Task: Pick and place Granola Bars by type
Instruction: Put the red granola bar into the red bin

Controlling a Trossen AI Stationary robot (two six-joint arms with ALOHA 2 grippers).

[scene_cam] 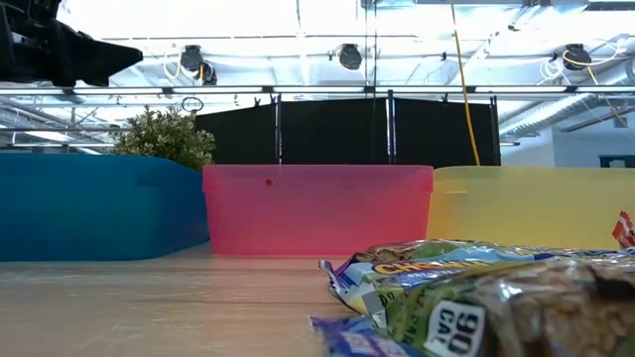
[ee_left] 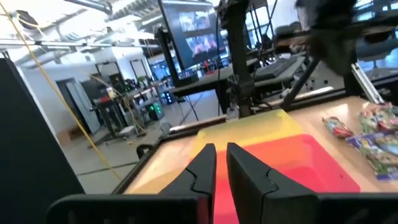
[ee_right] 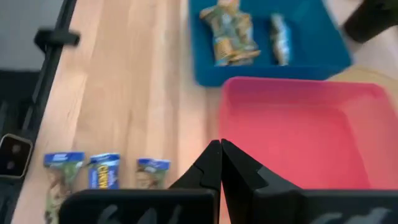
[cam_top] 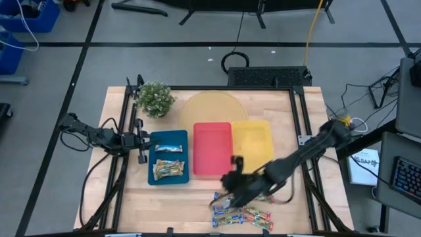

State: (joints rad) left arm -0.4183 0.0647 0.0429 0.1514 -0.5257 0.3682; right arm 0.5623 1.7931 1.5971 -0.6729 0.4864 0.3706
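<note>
Right tool nearest the loose bars, which lie just on its near-edge side

High view: the right tool point(cam_top: 231, 176) hangs at the red tray's point(cam_top: 212, 131) near edge; the loose granola bars point(cam_top: 242, 216) lie just beyond it toward the worktop's point(cam_top: 184, 201) front, while the left tool point(cam_top: 141, 141) waits by the blue tray point(cam_top: 169, 179), well apart. Low view: bars fill the foreground, the left tool visible at top left. Left wrist view: its fingers stand slightly apart, empty. Right wrist view: fingertips meet with nothing between them; three bars lie side by side, long axes parallel.
</note>
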